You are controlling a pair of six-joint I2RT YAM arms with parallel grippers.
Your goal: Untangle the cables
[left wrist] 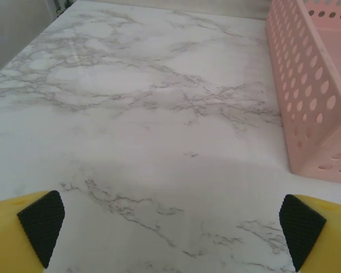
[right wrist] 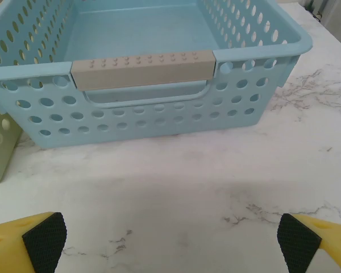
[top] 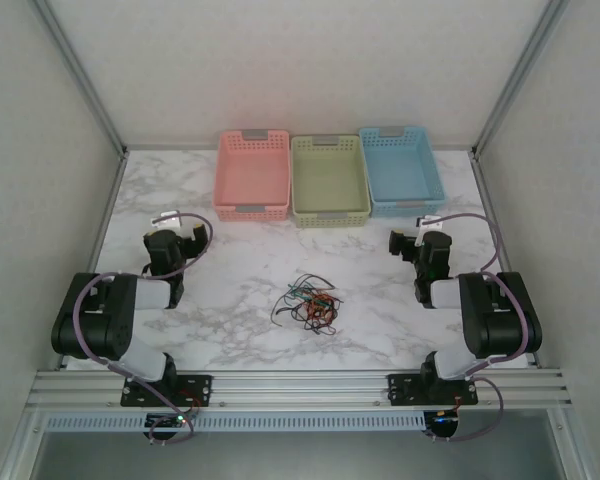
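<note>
Your tangled cables [top: 308, 305] lie mid-bench [top: 230, 330], between the two arms and nearer you than either claw. The left claw [left wrist: 170, 227] and right claw [right wrist: 170, 242] gape open, empty, pointing away; the right looks marginally closer.

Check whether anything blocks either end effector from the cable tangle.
Nothing visible. The tangle of thin black, red-orange and green cables lies on open marble-patterned tabletop between the left end effector and right end effector.
</note>
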